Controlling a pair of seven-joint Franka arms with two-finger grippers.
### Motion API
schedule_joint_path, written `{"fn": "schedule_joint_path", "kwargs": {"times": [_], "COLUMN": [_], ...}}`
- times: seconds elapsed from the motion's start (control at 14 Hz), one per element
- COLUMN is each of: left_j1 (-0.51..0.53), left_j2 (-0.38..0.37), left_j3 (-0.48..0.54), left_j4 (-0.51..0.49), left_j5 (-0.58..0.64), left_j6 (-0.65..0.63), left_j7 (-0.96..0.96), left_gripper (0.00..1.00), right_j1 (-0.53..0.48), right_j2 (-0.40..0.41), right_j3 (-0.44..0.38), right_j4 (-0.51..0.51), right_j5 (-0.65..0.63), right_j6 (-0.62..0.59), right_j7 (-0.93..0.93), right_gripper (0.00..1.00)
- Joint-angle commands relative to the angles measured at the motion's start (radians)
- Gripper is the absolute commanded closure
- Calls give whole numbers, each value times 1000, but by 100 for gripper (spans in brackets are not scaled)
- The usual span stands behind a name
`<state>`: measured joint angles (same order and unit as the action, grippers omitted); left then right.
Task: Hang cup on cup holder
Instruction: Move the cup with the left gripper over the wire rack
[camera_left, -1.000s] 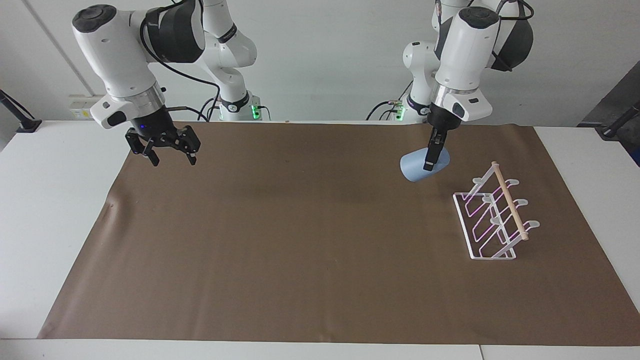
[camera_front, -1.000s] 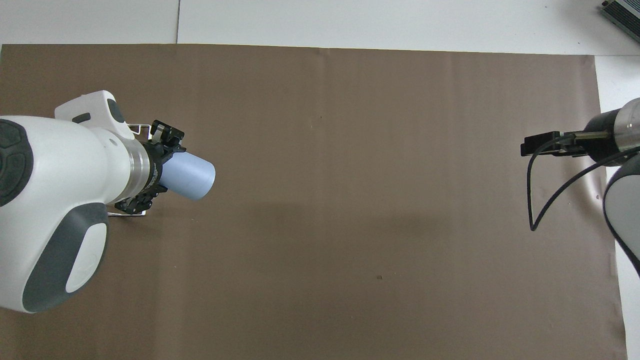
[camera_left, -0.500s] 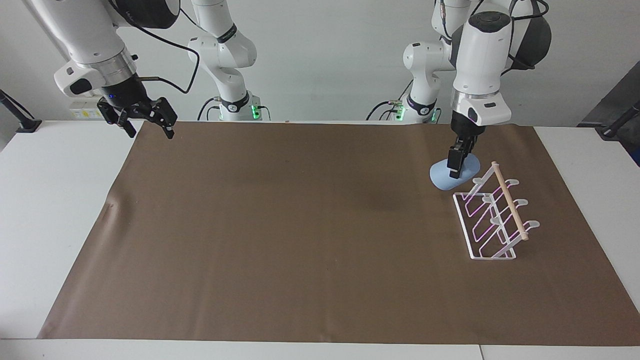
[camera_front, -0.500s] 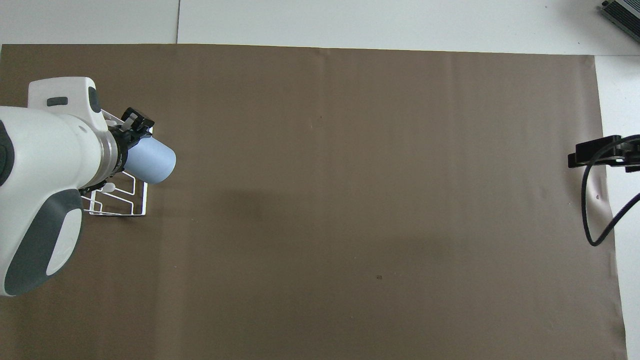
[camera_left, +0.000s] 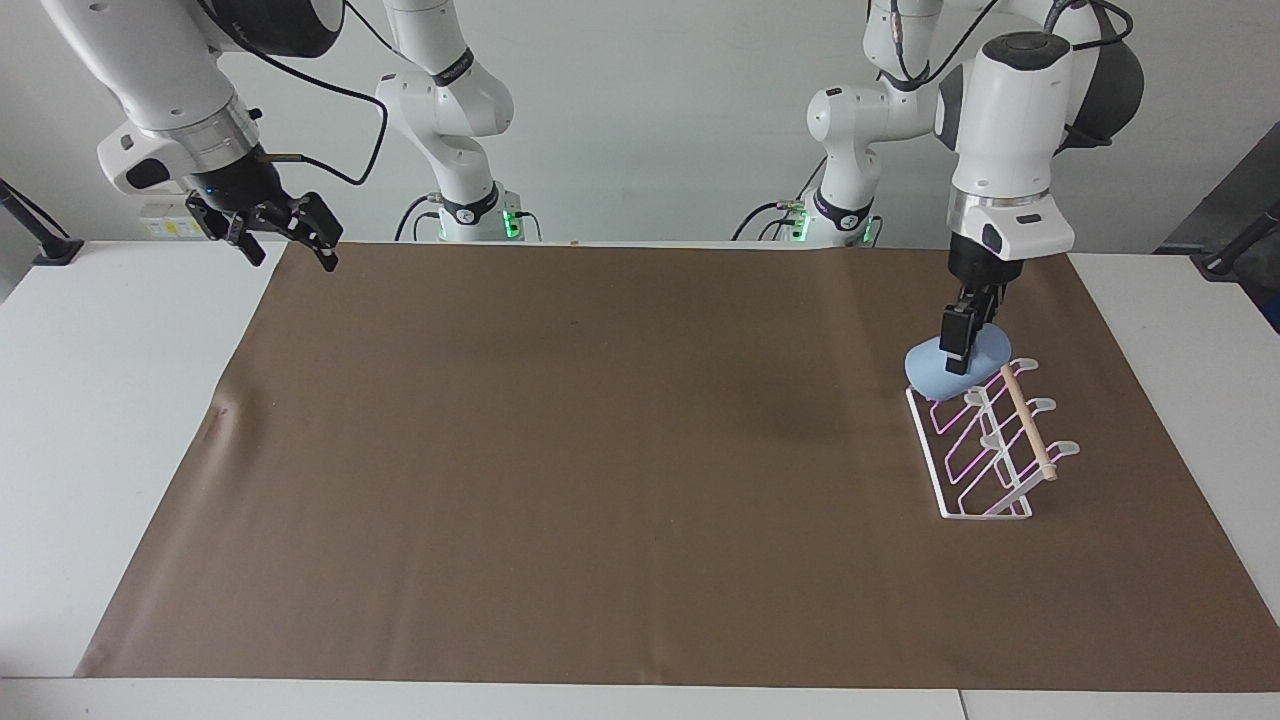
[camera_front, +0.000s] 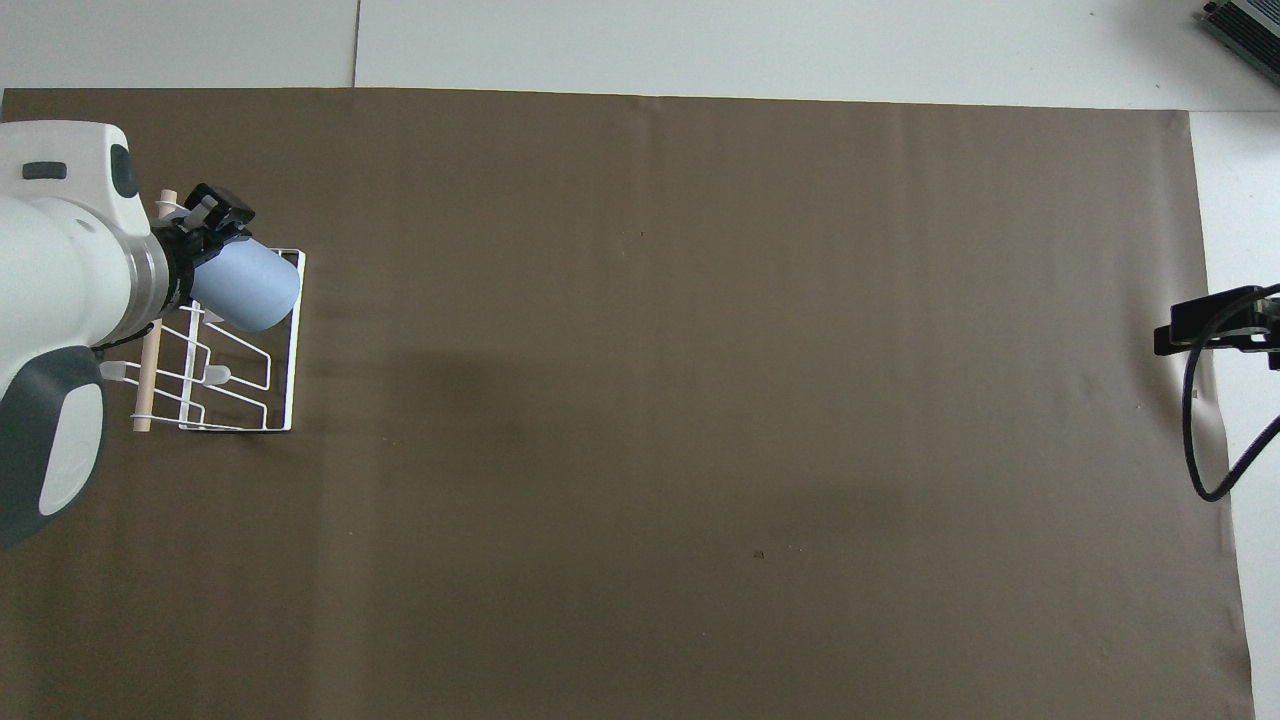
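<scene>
The light-blue cup (camera_left: 928, 375) hangs tilted in the air, with my left gripper (camera_left: 956, 356) shut around its sides. In the overhead view the cup (camera_front: 246, 291) points away from the left gripper (camera_front: 200, 245). It is over the end of the white wire cup holder (camera_left: 985, 470) that lies farthest from the robots, beside the tip of the wooden dowel (camera_left: 1027, 422). Whether cup and holder touch I cannot tell. The cup holder (camera_front: 272, 400) stands toward the left arm's end of the table. My right gripper (camera_left: 290, 256) waits open and holds nothing, raised over the mat's side edge at the right arm's end.
A brown mat (camera_left: 600, 450) covers most of the white table (camera_left: 110, 400). The right gripper (camera_front: 1200, 326) and its looping black cable (camera_front: 1195, 440) show at the mat's edge in the overhead view.
My left gripper carried the cup toward the left arm's end of the table, until it was over the holder. My right arm rose and drew back to the mat's side edge.
</scene>
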<state>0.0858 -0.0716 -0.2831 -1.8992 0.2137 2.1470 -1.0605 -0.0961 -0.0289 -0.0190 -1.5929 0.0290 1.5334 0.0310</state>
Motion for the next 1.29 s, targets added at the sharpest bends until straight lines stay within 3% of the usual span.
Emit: {"fn": "schedule_joint_path", "kwargs": {"times": [0.0,0.5,1.21], "left_j1": [19,26,48], "left_j2": [29,99,150], "left_j3": [-8,-8,-7], "left_j4": [18,95,77], "left_j5": [19,105,291], "left_j6": [56,97,145], "left_j7": [30,37,-27], "left_gripper": [100,100,100], "right_j1": [-5,-5,-5], "right_j2": [-29,-29,-29], "right_j3": [17,25,25], "right_j4": [-24,-24,-25], "right_j5": [-27,-27,-27], "right_j6": [-9,-7,-3], "right_j7": [70,90,92], "right_gripper": [0,0,0]}}
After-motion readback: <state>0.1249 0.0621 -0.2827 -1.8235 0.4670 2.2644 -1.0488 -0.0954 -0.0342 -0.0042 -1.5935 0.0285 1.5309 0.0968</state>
